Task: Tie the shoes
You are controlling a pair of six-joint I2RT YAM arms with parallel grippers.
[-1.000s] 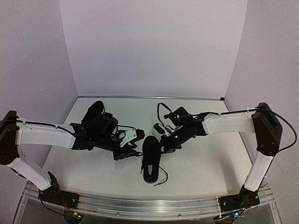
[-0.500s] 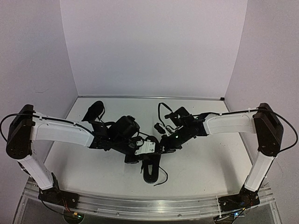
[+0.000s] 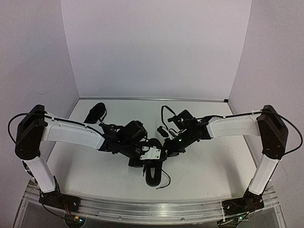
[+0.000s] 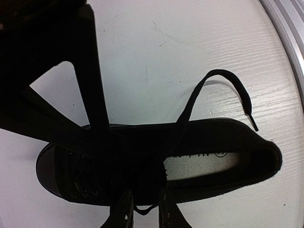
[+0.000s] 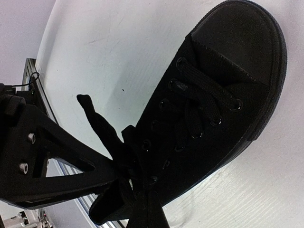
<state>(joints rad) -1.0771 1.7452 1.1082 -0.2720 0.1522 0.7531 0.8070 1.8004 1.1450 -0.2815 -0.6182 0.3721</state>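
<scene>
One black shoe lies at the table's middle front, toe pointing away from the arms; the left wrist view shows it from the side with its pale insole. My left gripper hovers over its lacing, jaws nearly together with a thin lace strung across the gap. A free lace end arcs over the shoe's side onto the table. My right gripper reaches in from the right, shut on a flat lace at the top eyelets. The other shoe rests at the back left.
A metal rail runs along the table's near edge, close behind the shoe's heel. White walls close in the back and both sides. The two grippers nearly touch above the lacing.
My left arm swung right, from near the back-left shoe to over the middle shoe, and its jaws narrowed. The right arm and the shoe stayed put.
</scene>
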